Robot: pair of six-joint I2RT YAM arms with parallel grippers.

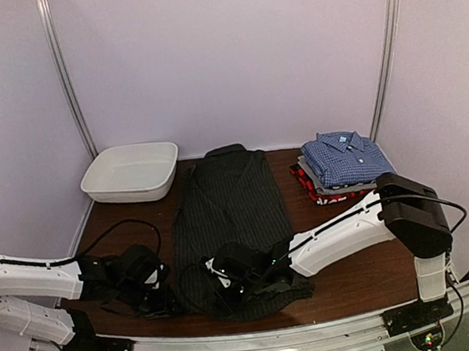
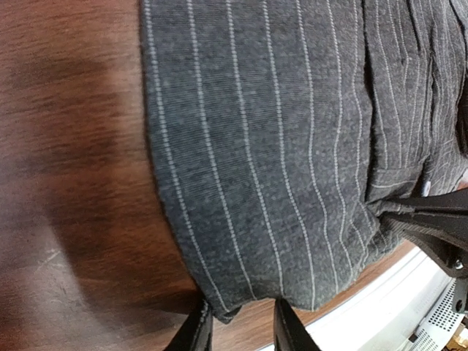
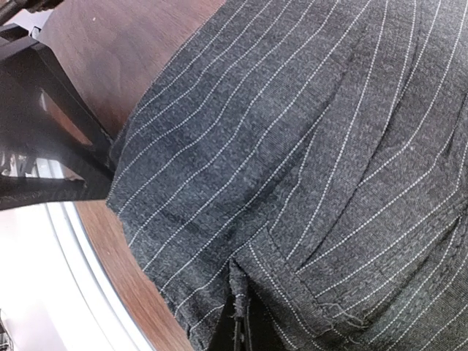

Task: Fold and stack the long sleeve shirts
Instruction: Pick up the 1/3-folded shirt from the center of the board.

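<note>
A black pinstriped long sleeve shirt (image 1: 230,214) lies spread lengthwise down the middle of the table. My left gripper (image 1: 157,299) sits low at its near left corner. In the left wrist view its fingers (image 2: 191,333) stand apart, and the hem corner (image 2: 228,308) lies loose between the tips, so that gripper (image 2: 241,329) is open. My right gripper (image 1: 227,278) rests on the near hem. It (image 3: 241,329) is shut on a pinched ridge of the striped cloth (image 3: 278,183). A folded stack at the back right has a blue checked shirt (image 1: 346,157) on top, then grey, then red-black (image 1: 313,191).
A white plastic tub (image 1: 131,171) stands at the back left. Bare brown table (image 1: 354,272) shows on both sides of the shirt. The metal rail of the near edge (image 1: 260,340) runs just in front of both grippers. White walls close in the sides and back.
</note>
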